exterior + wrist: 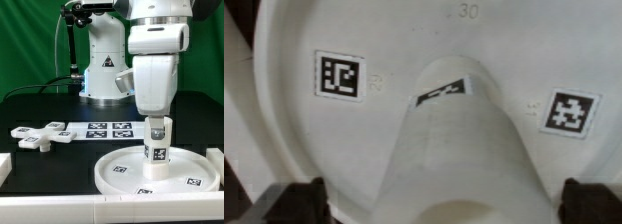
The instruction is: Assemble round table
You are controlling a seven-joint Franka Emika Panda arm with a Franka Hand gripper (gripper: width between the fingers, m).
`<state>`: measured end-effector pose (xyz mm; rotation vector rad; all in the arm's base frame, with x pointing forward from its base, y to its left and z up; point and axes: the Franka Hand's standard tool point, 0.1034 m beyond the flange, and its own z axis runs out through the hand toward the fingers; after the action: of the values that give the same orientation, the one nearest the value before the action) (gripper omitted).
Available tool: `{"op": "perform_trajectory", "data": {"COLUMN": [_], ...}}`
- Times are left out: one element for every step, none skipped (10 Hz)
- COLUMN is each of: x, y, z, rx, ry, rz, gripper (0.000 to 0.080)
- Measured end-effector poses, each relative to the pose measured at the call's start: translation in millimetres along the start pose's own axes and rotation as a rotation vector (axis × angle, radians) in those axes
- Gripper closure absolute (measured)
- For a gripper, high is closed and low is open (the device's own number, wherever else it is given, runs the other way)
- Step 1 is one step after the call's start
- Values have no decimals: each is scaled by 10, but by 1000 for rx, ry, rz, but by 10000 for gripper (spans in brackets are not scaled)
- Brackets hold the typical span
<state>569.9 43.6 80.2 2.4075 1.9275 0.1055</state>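
**Robotics laboratory, test cell.** The setting is indicated by:
- an arm base [103, 65] mounted at the back of a black table [40, 105]
- a plain green backdrop [25, 40] hung behind
- a marker board [110, 129] laid flat on the table
- white bars [100, 206] set along the table's near edges
- printed tags [340, 77] fixed to a white disc [195, 172] and foot [40, 134]

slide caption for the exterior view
The open gripper surrounds the leg standing upright at the centre of the round disc, cross-shaped foot lying apart.
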Motion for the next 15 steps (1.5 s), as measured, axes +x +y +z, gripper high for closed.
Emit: {"op": "perform_trajectory", "data": {"x": [0,2,-7,-16,-18,-41,-44,-45,-45,-46,-44,-45,-51,-52,-52], "y": [0,-5,-2,-3,-3,-56,-62,-63,-64,-64,-65,-67,-73,-80,-83], "z": [13,31,31,34,35,56,59,60,60,61,61,62,65,69,71], "rx": [-2,-1,-3,-2,-2,20,23,23,22,23,22,20,19,21,23], "ry": [-18,-33,-37,-38,-38,-45,-45,-45,-46,-46,-45,-45,-45,-40,-36], "rz": [-117,-189,-226,-242,-234,-234,-234,-225,-197,-195,-168,-43,77,222,334], "gripper": [150,150,150,150,240,379,387,387,387,387,387,387,387,387,387]}}
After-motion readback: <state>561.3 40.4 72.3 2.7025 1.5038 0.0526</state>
